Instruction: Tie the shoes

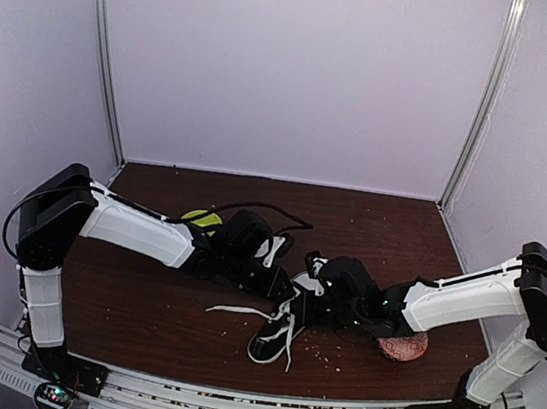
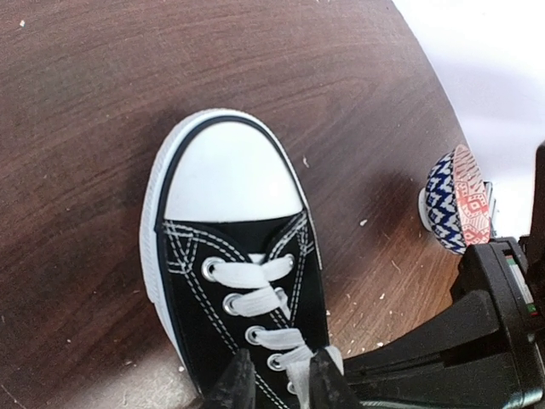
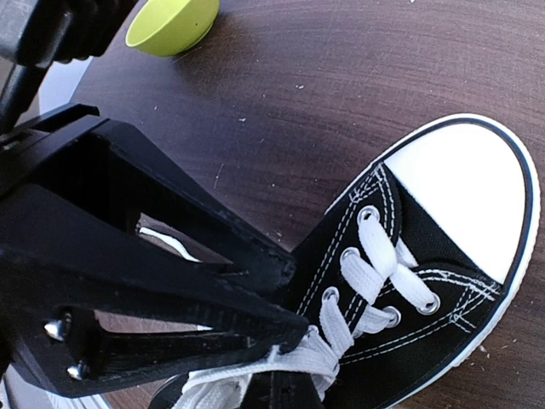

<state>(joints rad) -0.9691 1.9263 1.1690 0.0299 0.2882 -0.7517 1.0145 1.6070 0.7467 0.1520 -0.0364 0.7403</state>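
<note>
Working the lace pickup, by my read: sneaker (image 2: 238, 256) sits on the table (image 1: 137, 318) mid-front between both arms, toe away from the bases, laces (image 1: 231, 310) untied, loose ends sprawled left and toward the near edge. Left gripper (image 2: 281, 366) is down over the upper eyelets, fingers a little apart astride the lacing; I can't tell whether it pinches anything. Right gripper (image 3: 294, 298) is closed, tips right at the lace by the tongue; a grip I can't confirm. No knot yet. Next I probably need one free end in each pincer, pulled clear to opposite sides, then crossed.
</note>
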